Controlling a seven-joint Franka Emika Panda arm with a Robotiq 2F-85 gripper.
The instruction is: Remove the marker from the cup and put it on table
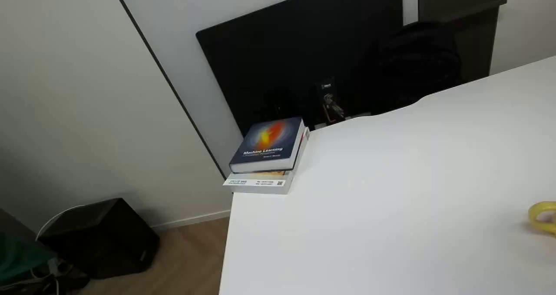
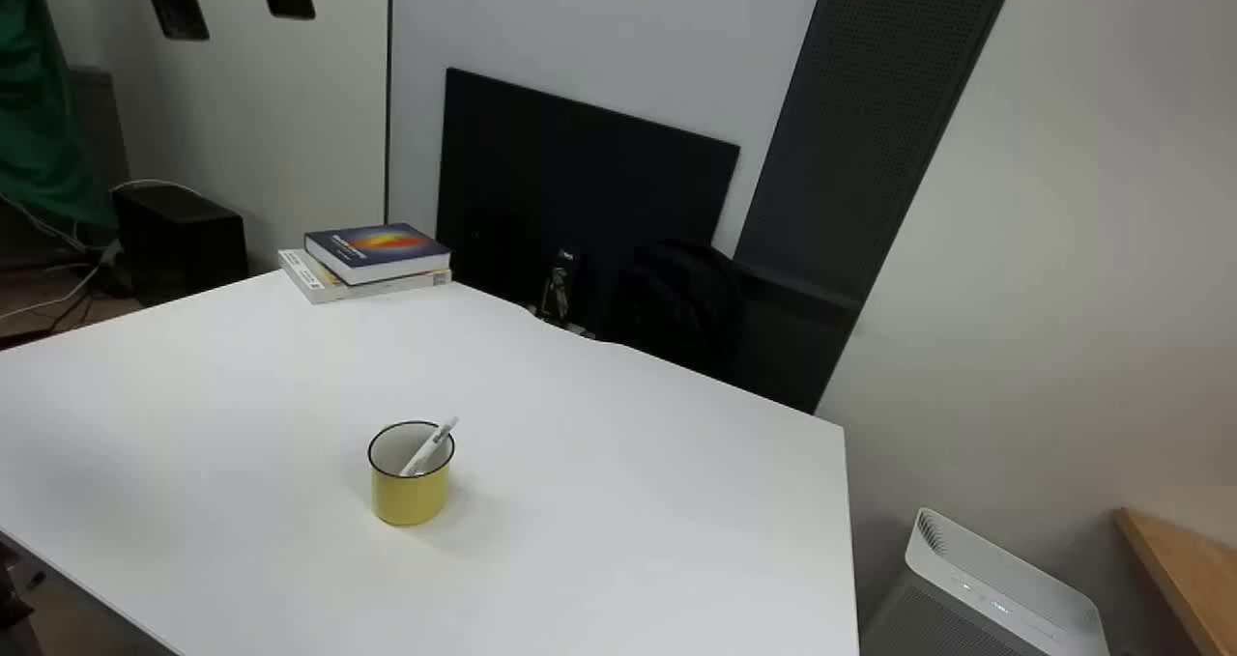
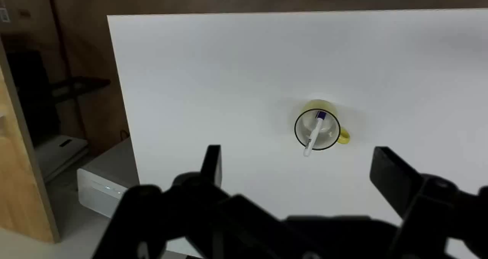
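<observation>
"Marker [image 3: 313, 134]: where is it?"

"Slanting inside the yellow mug [image 2: 410, 501], purple end down, white end sticking out past the dark rim."

"And the mug itself?"

"Upright on the white table [image 2: 618, 511]; an exterior view catches its yellow handle [image 1: 532, 217]."

"How's the gripper [image 3: 299, 165]?"

"Well apart from the mug, its fingers [image 3: 394, 179] spread wide."

"What else shares the table with the mug?"

"A Machine Learning textbook [image 1: 266, 142], lying on a pale book [image 1: 260, 187] well apart from the mug."
</observation>
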